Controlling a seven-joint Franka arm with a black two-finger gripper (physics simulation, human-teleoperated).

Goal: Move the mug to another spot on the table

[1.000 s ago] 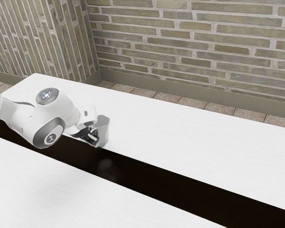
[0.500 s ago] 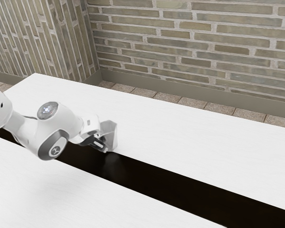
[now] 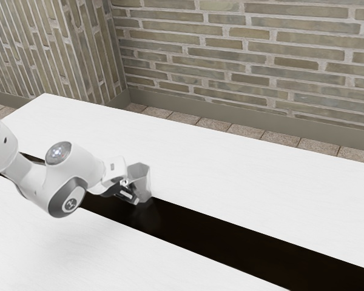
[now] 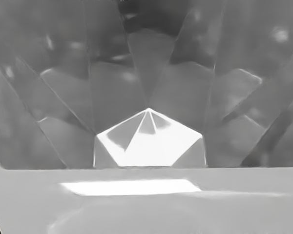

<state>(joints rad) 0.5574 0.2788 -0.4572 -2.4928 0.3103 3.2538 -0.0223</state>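
Beside dark gap (image 3: 230, 239) in white table (image 3: 249, 163), gripper (image 3: 128, 189) clamped on grey faceted mug (image 3: 142, 177), brick walls (image 3: 242, 54) behind, tiled floor (image 3: 279, 138) between.

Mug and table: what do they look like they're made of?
The mug looks like grey glazed ceramic or perhaps metal: it has flat facets with bright glints, though the look leaves it open. The table looks like white painted wood, matte with faint streaks.

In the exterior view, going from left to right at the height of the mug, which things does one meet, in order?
arm → fingers → mug → table top
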